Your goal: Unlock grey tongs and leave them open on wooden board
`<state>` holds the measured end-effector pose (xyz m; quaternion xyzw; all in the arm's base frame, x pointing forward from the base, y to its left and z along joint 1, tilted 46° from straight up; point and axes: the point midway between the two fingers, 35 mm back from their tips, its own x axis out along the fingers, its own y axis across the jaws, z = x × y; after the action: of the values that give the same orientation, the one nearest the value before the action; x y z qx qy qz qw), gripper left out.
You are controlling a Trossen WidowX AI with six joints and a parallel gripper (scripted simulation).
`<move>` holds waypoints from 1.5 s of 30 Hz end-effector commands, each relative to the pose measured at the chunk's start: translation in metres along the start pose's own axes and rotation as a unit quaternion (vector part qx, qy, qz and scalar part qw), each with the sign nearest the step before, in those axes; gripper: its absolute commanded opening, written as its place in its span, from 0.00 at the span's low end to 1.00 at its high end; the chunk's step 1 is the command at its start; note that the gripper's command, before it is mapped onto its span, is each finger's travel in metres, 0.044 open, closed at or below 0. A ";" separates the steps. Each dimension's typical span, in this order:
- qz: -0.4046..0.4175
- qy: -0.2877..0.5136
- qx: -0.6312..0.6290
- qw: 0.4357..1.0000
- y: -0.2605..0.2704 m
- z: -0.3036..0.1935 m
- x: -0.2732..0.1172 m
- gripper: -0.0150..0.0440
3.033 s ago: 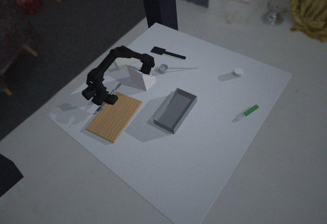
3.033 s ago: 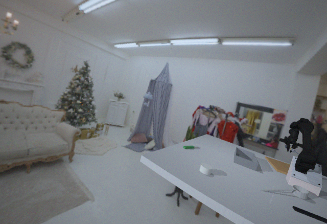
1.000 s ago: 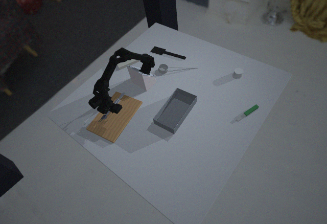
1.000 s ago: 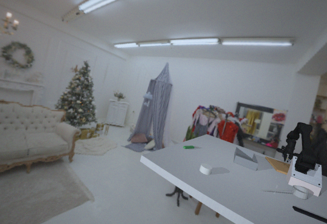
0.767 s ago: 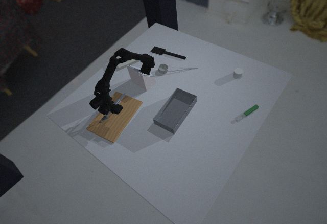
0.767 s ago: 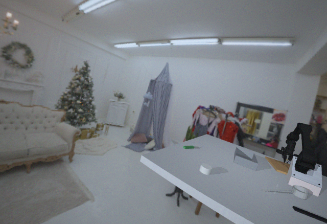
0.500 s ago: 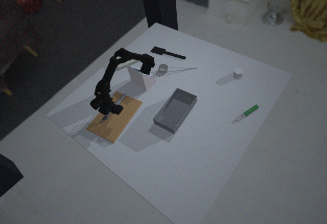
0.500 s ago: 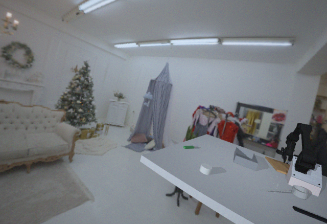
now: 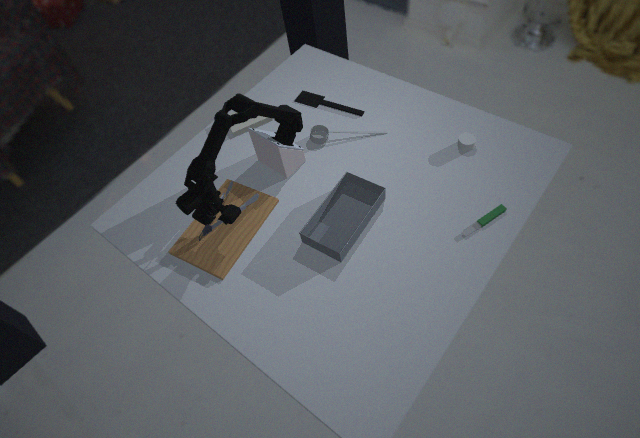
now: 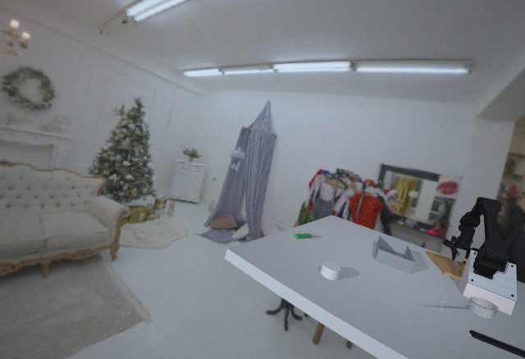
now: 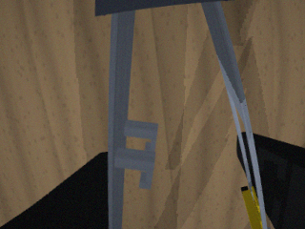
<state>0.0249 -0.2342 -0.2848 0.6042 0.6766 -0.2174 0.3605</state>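
The grey tongs [image 9: 251, 200] [image 10: 457, 265] [image 11: 122, 86] are on the wooden board [image 9: 227, 255], with their two arms spread apart in the wrist view. A small grey bracket sits on the left arm, and a yellow tab shows beside the right arm. My gripper [image 9: 217, 216] [image 10: 458, 257] [image 11: 175, 153] is open low over the board, with one black finger outside each tongs arm. The fingers hide part of the tongs; whether either still touches an arm is hard to tell. The grey roasting tin [image 9: 364, 188] [image 10: 394, 261] stands beside the board, with no tongs across it.
The pale robot base block [image 9: 271, 156] is close behind the board. A grey ring with thin prongs [image 9: 319, 136] [image 10: 483, 307] and a black spatula [image 9: 310, 98] lie beyond it. A white cylinder [image 9: 466, 142] [image 10: 330, 270] and a green-handled tool [image 9: 492, 215] [image 10: 303, 235] are beyond the tin.
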 end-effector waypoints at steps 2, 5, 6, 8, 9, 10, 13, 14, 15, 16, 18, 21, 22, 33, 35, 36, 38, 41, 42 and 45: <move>0.000 0.000 0.000 1.000 0.000 0.000 0.000 0.89; 0.000 0.000 0.000 1.000 0.000 0.000 0.000 1.00; 0.000 0.000 0.000 1.000 0.000 0.000 0.000 1.00; 0.001 0.000 0.000 1.000 0.005 0.002 -0.006 1.00; 0.001 0.000 -0.001 1.000 0.010 0.004 -0.011 1.00; 0.002 0.001 -0.001 1.000 0.017 0.007 -0.018 1.00; 0.005 0.004 -0.002 1.000 0.051 0.014 -0.047 1.00; 0.006 0.006 -0.002 1.000 0.065 0.016 -0.059 1.00; 0.005 0.006 -0.003 1.000 0.079 0.017 -0.069 1.00; 0.006 0.008 -0.003 1.000 0.092 0.016 -0.078 1.00; 0.009 0.014 -0.003 1.000 0.119 0.013 -0.095 1.00; 0.012 0.022 -0.003 1.000 0.151 0.007 -0.113 1.00; 0.012 0.023 -0.003 1.000 0.153 0.006 -0.115 1.00; 0.011 0.021 -0.006 1.000 0.153 0.006 -0.132 1.00; 0.009 0.019 -0.007 1.000 0.153 0.005 -0.149 1.00; 0.008 0.019 -0.009 1.000 0.152 0.004 -0.158 1.00; 0.007 0.018 -0.010 1.000 0.152 0.003 -0.166 1.00; 0.007 0.018 -0.010 1.000 0.152 0.003 -0.166 1.00; 0.007 0.018 -0.010 1.000 0.152 0.003 -0.166 1.00; 0.007 0.018 -0.010 1.000 0.152 0.003 -0.166 1.00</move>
<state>0.1759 -0.3211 -0.1395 0.6118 0.6766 -0.2004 0.3574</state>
